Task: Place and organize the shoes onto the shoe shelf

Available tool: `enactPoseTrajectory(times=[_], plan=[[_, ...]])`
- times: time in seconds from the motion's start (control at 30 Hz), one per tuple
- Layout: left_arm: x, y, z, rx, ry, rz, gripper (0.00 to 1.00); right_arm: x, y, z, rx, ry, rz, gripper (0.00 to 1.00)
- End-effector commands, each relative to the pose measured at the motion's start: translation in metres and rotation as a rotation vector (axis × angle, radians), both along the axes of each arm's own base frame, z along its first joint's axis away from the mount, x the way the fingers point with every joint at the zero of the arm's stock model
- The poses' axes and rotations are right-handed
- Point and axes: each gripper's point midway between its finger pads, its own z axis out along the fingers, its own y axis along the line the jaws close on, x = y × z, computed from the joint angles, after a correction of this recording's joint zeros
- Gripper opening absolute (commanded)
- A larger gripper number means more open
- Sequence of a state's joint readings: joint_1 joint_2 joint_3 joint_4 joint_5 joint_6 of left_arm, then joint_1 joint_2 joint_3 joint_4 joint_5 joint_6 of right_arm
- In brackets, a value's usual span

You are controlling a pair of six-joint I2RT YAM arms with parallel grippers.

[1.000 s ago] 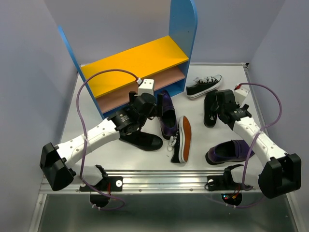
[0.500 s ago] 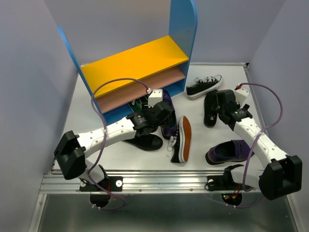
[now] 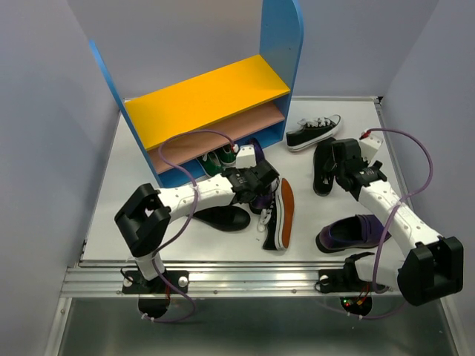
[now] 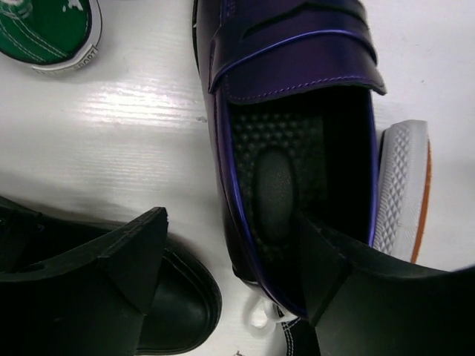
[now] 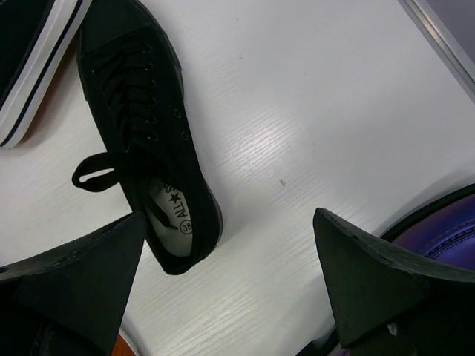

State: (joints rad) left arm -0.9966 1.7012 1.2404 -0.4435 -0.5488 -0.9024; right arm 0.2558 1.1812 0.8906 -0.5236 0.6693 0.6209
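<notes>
On the bench (image 3: 223,245), the left gripper (image 3: 260,180) hangs over a purple loafer (image 3: 261,198) just in front of the shelf (image 3: 208,96). Green sneakers (image 3: 219,157) sit under its lower board. The right gripper (image 3: 335,159) is above a black sneaker (image 3: 322,178). A second loafer (image 3: 355,231) lies nearer that arm's base.

two purple loafers (image 3: 345,233), two white-soled black sneakers (image 3: 313,132), two all-black shoes (image 3: 219,217). green sneakers (image 4: 44,33) partly hidden, count unclear. one shoe shelf (image 3: 208,96).
</notes>
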Motion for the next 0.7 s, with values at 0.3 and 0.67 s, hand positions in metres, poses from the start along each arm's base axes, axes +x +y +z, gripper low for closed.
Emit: enactPoseTrajectory(times=[0.3, 0.67], plan=[[0.002, 0.004, -0.026, 0.051, 0.029, 0.062, 0.09, 0.007, 0.003, -0.001, 0.002, 0.004, 0.009, 1.0], [0.0, -0.001, 0.084, 0.071, -0.09, -0.11, 0.0, 0.012, 0.009, -0.008, 0.029, 0.014, 0.016, 1.0]])
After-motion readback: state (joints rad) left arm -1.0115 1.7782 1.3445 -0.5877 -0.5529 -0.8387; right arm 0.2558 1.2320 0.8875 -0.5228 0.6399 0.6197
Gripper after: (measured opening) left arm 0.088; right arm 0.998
